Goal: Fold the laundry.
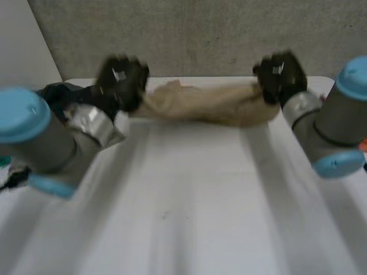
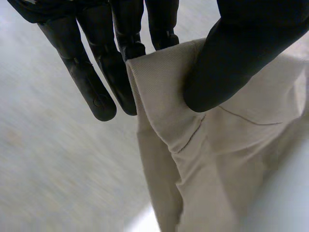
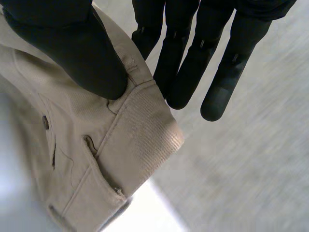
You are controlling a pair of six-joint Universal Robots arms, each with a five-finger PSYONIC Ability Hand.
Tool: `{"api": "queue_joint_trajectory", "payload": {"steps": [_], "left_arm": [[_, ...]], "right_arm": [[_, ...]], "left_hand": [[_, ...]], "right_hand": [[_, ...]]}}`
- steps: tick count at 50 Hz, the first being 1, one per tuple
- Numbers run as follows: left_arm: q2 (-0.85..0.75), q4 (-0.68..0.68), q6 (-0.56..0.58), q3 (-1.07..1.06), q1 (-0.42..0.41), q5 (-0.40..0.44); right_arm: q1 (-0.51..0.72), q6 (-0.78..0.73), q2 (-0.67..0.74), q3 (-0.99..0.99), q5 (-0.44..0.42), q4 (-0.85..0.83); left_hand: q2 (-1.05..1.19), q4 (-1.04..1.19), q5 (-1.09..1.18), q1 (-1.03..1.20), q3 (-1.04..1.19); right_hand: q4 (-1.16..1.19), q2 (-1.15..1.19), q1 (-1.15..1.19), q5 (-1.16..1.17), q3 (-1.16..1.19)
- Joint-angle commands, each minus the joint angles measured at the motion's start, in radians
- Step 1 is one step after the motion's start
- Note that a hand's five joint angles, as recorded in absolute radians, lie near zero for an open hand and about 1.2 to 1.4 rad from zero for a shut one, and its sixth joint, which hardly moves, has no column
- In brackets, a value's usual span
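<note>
Trousers point(image 1: 200, 103) – one beige pair in a fine twill weave, bunched into a strip strung between two black hands over the far side of the white bench point(image 1: 189, 200). Left hand point(image 1: 120, 80) pinches one end, thumb against fingers point(image 2: 94, 89). Right hand point(image 1: 281, 74) grips the stitched waistband point(image 3: 140, 130) corner the same way.

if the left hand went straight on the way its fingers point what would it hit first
Probably the grey concrete wall: bare wall lies past the left hand's fingertips, with the beige trousers it pinches hanging alongside. The gap is unclear.
</note>
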Motion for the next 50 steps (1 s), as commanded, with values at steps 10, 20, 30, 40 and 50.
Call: {"api": "queue_joint_trajectory", "payload": {"steps": [10, 20, 30, 40, 50], "left_arm": [[0.354, -0.678, 0.233, -0.390, -0.120, -0.067], [0.451, -1.206, 0.421, -0.392, -0.198, -0.071], [0.224, -0.868, 0.361, -0.115, -0.150, -0.206], [-0.023, -0.591, 0.299, 0.205, -0.107, -0.237], [-0.037, -0.739, 0.085, 0.308, -0.155, -0.266]], "right_arm": [[-0.107, -0.292, -0.196, 0.277, -0.038, 0.665], [-0.230, -0.585, -0.370, 0.434, -0.147, 0.857], [-0.204, -0.343, -0.222, 0.288, -0.144, 0.678], [-0.140, -0.093, -0.104, 0.138, -0.095, 0.345], [-0.057, -0.016, -0.024, 0.069, -0.012, 0.372]], "left_hand": [[0.198, 0.197, 0.230, 0.234, 0.203], [0.198, 0.197, 0.230, 0.234, 0.203], [0.198, 0.197, 0.230, 0.234, 0.203], [0.198, 0.197, 0.230, 0.234, 0.203], [-0.745, -0.745, -0.712, -0.709, -0.739]], "right_hand": [[0.199, 0.223, 0.288, 0.203, 0.208], [0.199, 0.223, 0.288, 0.203, 0.208], [0.199, 0.223, 0.288, 0.203, 0.208], [0.199, 0.223, 0.288, 0.203, 0.208], [0.199, 0.223, 0.288, 0.203, 0.208]]}}
